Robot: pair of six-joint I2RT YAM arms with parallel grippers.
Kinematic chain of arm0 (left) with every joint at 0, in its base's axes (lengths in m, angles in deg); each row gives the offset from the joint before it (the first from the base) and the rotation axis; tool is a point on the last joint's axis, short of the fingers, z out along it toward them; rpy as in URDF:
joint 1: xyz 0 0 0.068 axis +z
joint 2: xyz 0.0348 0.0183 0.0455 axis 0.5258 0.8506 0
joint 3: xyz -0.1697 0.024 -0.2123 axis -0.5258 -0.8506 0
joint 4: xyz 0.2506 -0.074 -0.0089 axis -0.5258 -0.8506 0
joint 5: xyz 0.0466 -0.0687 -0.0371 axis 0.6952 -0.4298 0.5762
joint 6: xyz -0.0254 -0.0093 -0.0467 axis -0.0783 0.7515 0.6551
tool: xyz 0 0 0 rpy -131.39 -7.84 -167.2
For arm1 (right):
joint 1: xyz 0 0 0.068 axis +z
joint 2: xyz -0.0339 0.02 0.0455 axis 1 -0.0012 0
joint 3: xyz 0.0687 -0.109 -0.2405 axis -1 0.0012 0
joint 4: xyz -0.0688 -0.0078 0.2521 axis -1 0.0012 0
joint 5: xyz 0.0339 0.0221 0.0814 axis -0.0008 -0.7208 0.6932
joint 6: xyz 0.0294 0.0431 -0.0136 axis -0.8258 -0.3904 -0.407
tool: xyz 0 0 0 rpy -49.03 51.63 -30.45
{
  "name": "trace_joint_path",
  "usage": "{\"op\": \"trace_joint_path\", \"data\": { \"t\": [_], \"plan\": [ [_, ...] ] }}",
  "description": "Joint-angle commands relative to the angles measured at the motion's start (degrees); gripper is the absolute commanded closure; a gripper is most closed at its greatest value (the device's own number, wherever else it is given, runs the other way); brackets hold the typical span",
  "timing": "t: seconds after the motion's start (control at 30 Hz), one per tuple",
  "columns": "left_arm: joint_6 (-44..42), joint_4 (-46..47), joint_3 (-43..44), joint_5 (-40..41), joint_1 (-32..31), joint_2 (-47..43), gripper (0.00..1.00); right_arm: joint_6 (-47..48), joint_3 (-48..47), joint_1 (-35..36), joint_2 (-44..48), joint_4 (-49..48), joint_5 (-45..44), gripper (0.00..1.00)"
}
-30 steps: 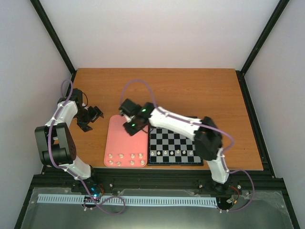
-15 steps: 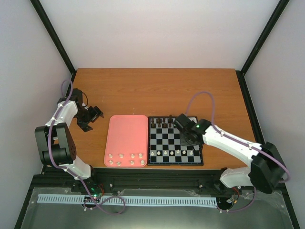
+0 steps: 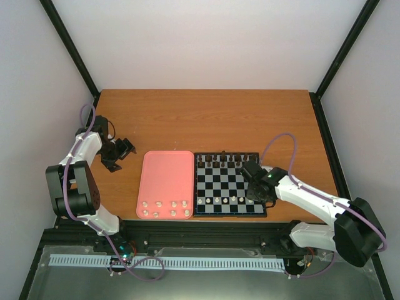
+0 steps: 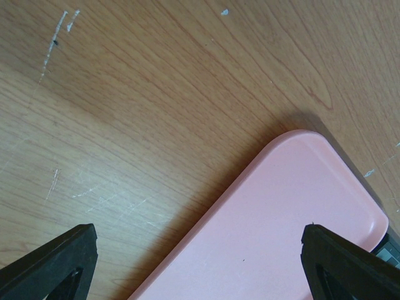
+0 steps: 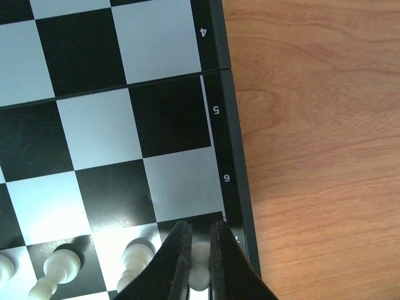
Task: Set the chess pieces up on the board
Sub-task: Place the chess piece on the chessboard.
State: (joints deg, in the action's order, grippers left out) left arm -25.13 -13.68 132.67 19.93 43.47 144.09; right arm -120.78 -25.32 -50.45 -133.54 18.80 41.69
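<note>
Eight of the chess pieces (image 3: 159,204) lie in two short rows at the near end of the pink tray (image 3: 165,172), which sits against the left rim of the board (image 3: 230,215). More of them stand in a row close to the board's near edge.

At the right end of that row, on the square just inside the board's right rim, the right gripper (image 5: 200,234) is clamped on one cream piece (image 5: 200,265). Whether that piece touches the square cannot be told.

Dark pieces (image 3: 222,160) line the board's far edge.

Left of the board, beyond the tray's far corner, the left gripper (image 4: 200,250) hangs over the wooden table (image 3: 250,119). Its jaws are spread wide with nothing between them.
</note>
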Motion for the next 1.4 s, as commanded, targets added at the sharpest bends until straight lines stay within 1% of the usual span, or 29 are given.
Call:
{"op": "trace_joint_path", "data": {
  "t": [0.0, 0.17, 0.43, 0.63, 1.07, 1.37],
  "plan": [
    [0.6, 0.5, 0.0, -0.4, 0.4, -1.4, 0.00, -1.4, 0.7, -1.3, 0.8, -3.7, 0.8, 0.97],
    [0.5, 0.5, 0.0, -0.2, 0.4, -1.3, 0.00, -0.7, 0.7, -1.6, -0.3, -4.0, 1.5, 0.97],
    [0.5, 0.6, -0.2, -0.2, 0.3, -1.0, 0.00, -2.9, 3.0, -1.6, 1.5, -3.2, 2.5, 0.97],
    [0.5, 0.8, -0.2, -0.2, 0.3, -0.8, 0.00, -2.4, 4.4, -1.6, 1.5, -4.1, 3.7, 0.97],
    [0.4, 0.7, -0.4, 0.1, 0.3, -1.2, 0.00, -2.0, 4.6, -1.7, 0.0, -5.0, 2.7, 0.97],
    [0.3, 0.7, -0.4, 0.0, 0.3, -0.9, 0.00, -2.0, 4.2, -1.7, -1.7, -3.8, 1.7, 0.93]
  ]
}}
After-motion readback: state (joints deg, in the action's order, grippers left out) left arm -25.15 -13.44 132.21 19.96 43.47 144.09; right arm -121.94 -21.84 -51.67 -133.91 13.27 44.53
